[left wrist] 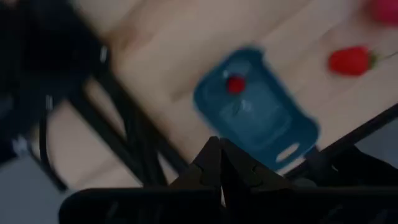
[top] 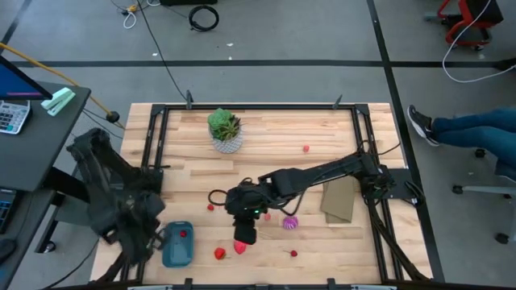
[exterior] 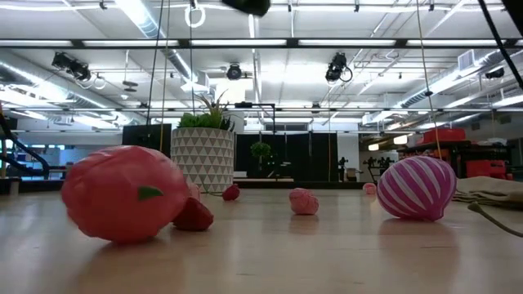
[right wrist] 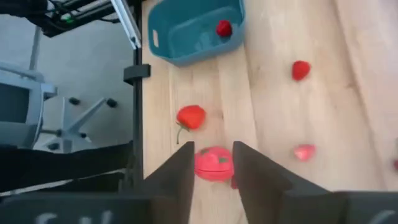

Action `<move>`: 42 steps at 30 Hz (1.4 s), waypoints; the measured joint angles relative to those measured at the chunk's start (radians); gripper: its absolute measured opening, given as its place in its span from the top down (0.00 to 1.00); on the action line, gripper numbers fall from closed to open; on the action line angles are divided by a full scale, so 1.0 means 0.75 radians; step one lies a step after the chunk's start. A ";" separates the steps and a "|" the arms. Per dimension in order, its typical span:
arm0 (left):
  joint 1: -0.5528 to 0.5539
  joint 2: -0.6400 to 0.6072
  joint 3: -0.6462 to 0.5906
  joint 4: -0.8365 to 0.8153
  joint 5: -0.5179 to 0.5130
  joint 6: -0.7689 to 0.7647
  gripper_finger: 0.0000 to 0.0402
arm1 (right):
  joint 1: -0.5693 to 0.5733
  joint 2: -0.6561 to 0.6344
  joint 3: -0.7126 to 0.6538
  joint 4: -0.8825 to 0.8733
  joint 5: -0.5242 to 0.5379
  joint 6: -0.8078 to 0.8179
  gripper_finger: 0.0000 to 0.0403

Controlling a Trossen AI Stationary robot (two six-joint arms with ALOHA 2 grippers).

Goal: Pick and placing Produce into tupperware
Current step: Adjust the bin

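Note:
The blue-teal tupperware stands near the table's front left with one small red piece in it. The oval red-pink piece lies on the table to its right and also shows in the low view. The purple ribbed ball rests farther right. Small red pieces lie scattered on the wood. My right gripper is open and hangs above the oval piece, clear of it. My left gripper is shut and empty, beside the tupperware.
A green plant in a white pot stands at the far middle. A tan cloth-like thing lies at the right. A black frame runs round the table. A person's leg and shoe show beyond the right edge.

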 joint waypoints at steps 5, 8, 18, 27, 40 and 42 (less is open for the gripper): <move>-0.203 0.121 0.000 0.094 0.154 -0.317 1.00 | 0.031 -0.095 0.000 -0.012 0.115 0.000 0.90; -0.250 0.213 0.000 0.151 0.201 -0.334 1.00 | 0.045 -0.148 0.000 -0.014 0.178 -0.024 0.98; -0.254 0.331 -0.167 0.461 0.149 -0.351 1.00 | 0.081 -0.274 0.001 -0.018 0.253 -0.024 0.99; -0.210 0.258 -0.485 0.718 0.153 -0.342 1.00 | 0.126 -0.298 0.001 -0.020 0.275 -0.031 0.98; -0.080 0.162 -0.738 0.959 0.147 -0.275 1.00 | 0.142 -0.294 0.001 -0.045 0.277 0.005 0.98; -0.055 0.163 -0.739 0.977 0.115 -0.238 1.00 | 0.141 -0.294 0.001 -0.053 0.277 0.005 0.98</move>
